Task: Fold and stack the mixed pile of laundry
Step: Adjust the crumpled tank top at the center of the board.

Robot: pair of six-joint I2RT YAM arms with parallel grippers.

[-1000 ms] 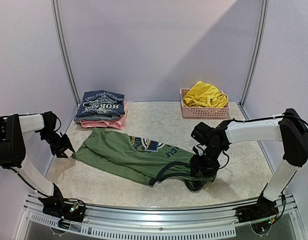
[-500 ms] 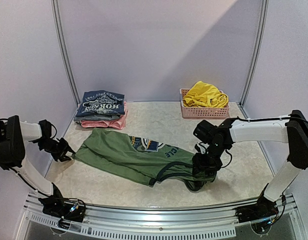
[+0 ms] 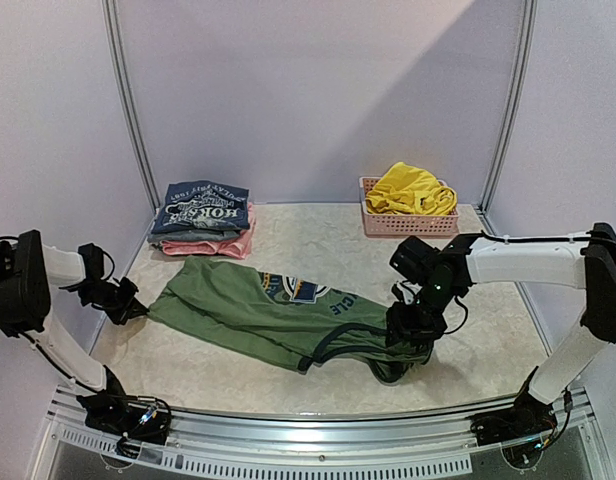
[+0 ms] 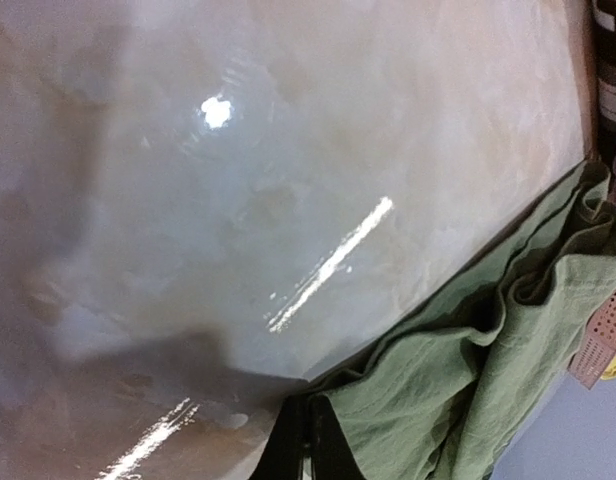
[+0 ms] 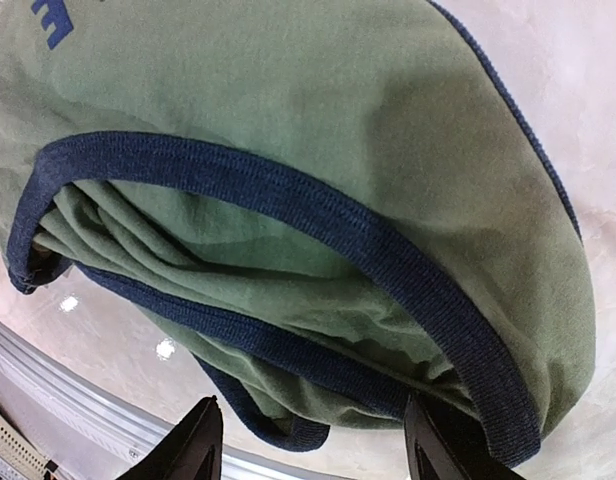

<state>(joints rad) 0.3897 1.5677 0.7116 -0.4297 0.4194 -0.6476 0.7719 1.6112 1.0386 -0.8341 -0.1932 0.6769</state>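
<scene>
The left gripper [image 3: 135,307] is pressing its fingers [image 4: 313,440] together on the hem corner of the olive-green shirt [image 3: 248,312]. The rest of the cloth is stretching away beyond its tips. The right gripper [image 3: 406,335] is standing with its jaws apart, straddling the bunched opposite end of the same shirt, where the dark trim [image 5: 288,195] is looping just ahead of its fingertips.

In the top view, the letters "CLE" are showing beside the round logo [image 3: 306,291], between the two grippers. Far beyond the left gripper, the folded navy shirt [image 3: 201,207] is showing upside-down white print, with "HOKS" its only legible part. It is lying on a grey garment [image 3: 236,245]. Well beyond the right gripper, the yellow shorts [image 3: 408,188] are sitting heaped in the pink basket [image 3: 408,225].

Only the right wrist view is showing the trim's ribbed knit, the folds tucked inside the opening and part of a blue letter at its top-left corner. Only the left wrist view is showing the glossy table [image 4: 238,200] reflecting lights beside the fingers and the creased hem running off to their right. The stack and the basket's contents are showing whole in the top view alone.
</scene>
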